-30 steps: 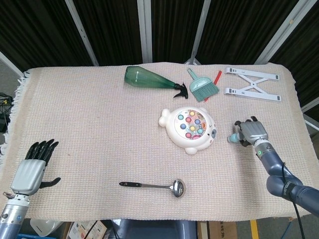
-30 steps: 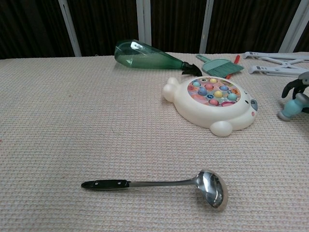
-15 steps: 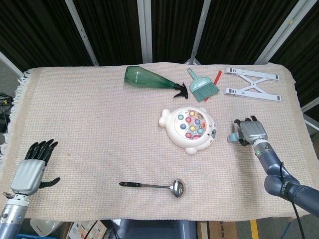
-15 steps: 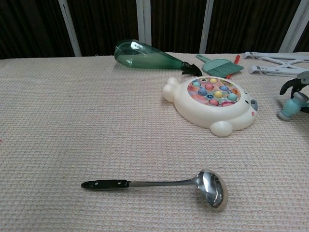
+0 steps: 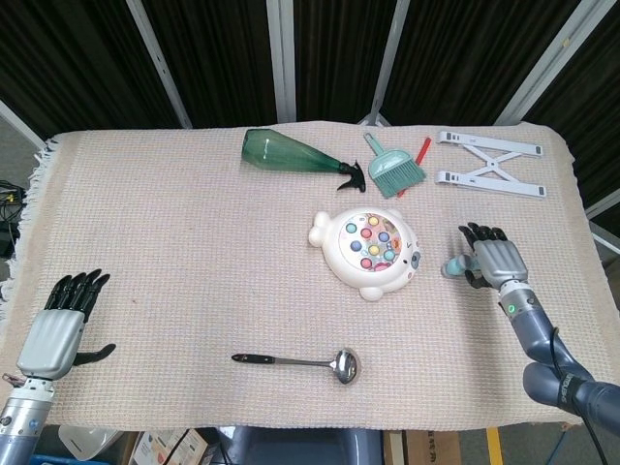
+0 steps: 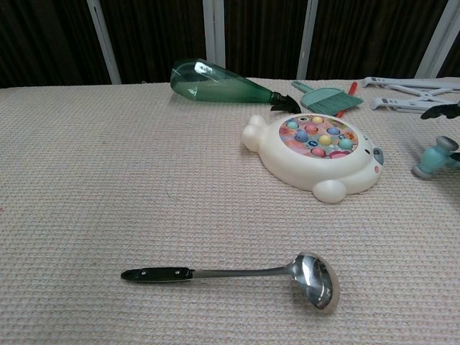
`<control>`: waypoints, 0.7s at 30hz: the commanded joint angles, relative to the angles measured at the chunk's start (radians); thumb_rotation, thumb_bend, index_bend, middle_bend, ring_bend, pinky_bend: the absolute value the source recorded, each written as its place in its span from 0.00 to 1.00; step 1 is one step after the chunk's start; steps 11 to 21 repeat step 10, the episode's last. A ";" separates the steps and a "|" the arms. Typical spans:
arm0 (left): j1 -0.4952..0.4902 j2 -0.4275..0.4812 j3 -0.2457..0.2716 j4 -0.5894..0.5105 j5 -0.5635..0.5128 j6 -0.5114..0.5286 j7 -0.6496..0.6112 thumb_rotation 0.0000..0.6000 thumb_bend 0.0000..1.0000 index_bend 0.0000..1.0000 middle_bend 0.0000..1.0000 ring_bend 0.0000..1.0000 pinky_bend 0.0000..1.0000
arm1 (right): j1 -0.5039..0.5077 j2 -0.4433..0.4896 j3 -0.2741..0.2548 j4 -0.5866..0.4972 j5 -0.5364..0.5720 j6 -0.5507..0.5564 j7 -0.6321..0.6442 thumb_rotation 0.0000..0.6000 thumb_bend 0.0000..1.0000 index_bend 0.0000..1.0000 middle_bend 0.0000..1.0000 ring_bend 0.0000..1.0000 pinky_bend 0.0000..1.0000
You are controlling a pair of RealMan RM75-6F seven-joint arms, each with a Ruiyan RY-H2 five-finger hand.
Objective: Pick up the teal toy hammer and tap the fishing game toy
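Fingers of both hands spread, holding nothing.
Left hand [image 5: 60,327] hovers open above the table's near left edge; a ladle [image 5: 300,363] lies toward the front, the fishing game toy [image 5: 367,252] sits mid-table, and the teal toy hammer [image 6: 434,158] lies on the cloth just beside it, under the right hand [image 5: 494,260], whose fingers [image 5: 477,232] are splayed above it.

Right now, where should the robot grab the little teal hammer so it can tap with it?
Best by the handle, from above. The hammer lies flat on the cloth, its head toward the fishing game and its handle running under the right hand, whose fingers are spread over it. Gripping there probably leaves the head free.
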 commanded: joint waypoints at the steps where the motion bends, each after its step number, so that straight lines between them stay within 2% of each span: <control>1: 0.002 -0.001 0.000 0.003 0.004 0.006 -0.006 1.00 0.11 0.00 0.00 0.00 0.00 | -0.091 0.025 0.015 -0.073 -0.116 0.150 0.105 1.00 0.44 0.00 0.00 0.00 0.00; 4: 0.006 -0.003 -0.001 0.008 0.008 0.014 -0.011 1.00 0.11 0.00 0.00 0.00 0.00 | -0.174 0.032 0.005 -0.117 -0.235 0.313 0.186 1.00 0.44 0.00 0.00 0.00 0.00; 8: 0.011 -0.005 -0.001 0.013 0.015 0.025 -0.016 1.00 0.11 0.00 0.00 0.00 0.00 | -0.274 0.024 -0.026 -0.145 -0.360 0.506 0.234 1.00 0.44 0.00 0.00 0.00 0.00; 10: 0.012 -0.006 -0.002 0.014 0.016 0.028 -0.017 1.00 0.11 0.00 0.00 0.00 0.00 | -0.303 0.020 -0.038 -0.153 -0.391 0.558 0.239 1.00 0.44 0.00 0.00 0.00 0.00; 21: 0.012 -0.006 -0.002 0.014 0.016 0.028 -0.017 1.00 0.11 0.00 0.00 0.00 0.00 | -0.303 0.020 -0.038 -0.153 -0.391 0.558 0.239 1.00 0.44 0.00 0.00 0.00 0.00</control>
